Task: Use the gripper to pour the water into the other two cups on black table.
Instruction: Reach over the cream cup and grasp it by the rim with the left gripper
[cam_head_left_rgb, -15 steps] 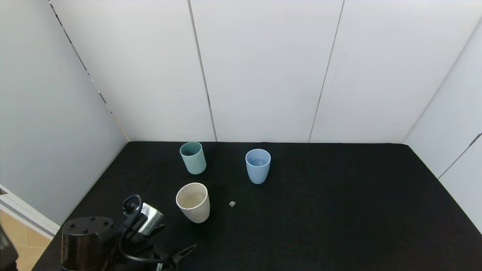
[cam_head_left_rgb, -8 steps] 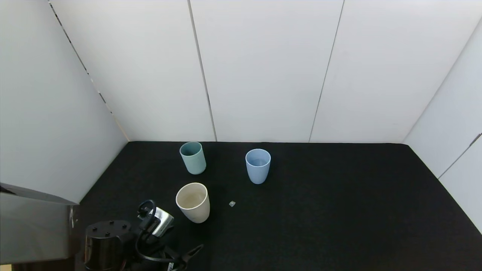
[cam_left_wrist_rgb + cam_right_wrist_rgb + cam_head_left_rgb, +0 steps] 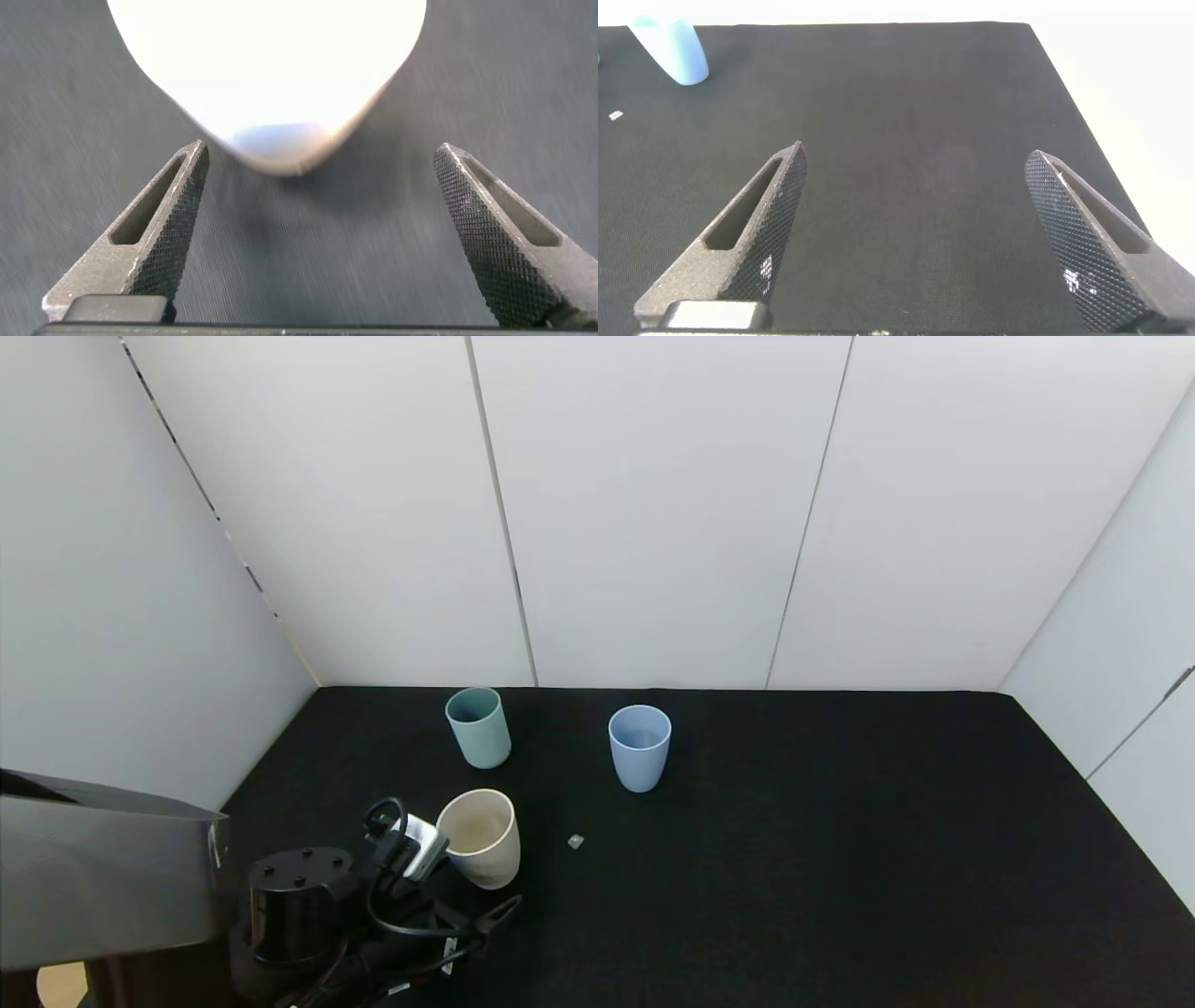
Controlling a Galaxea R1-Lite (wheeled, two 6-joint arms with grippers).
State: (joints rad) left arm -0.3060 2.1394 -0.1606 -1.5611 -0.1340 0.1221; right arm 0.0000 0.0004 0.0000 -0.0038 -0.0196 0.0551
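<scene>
A teal-green cup (image 3: 478, 728) and a light blue cup (image 3: 639, 748) stand upright at the back of the black table (image 3: 840, 859). A larger cream-white cup (image 3: 481, 838) stands in front of the teal one, with a faint sheen of water inside. My left gripper (image 3: 467, 889) is open at the near left side of the cream cup. In the left wrist view the cream cup (image 3: 271, 75) sits just beyond the fingertips, centred on the open left gripper (image 3: 320, 151) and not touched by it. My right gripper (image 3: 915, 154) is open and empty, well above bare table, out of the head view.
A small pale speck (image 3: 576, 841) lies right of the cream cup. White wall panels (image 3: 653, 523) close the table at the back and both sides. The light blue cup (image 3: 673, 51) shows far off in the right wrist view.
My left arm has moved forward and to the right, bringing its open gripper up to the cream cup. The cups have not moved.
</scene>
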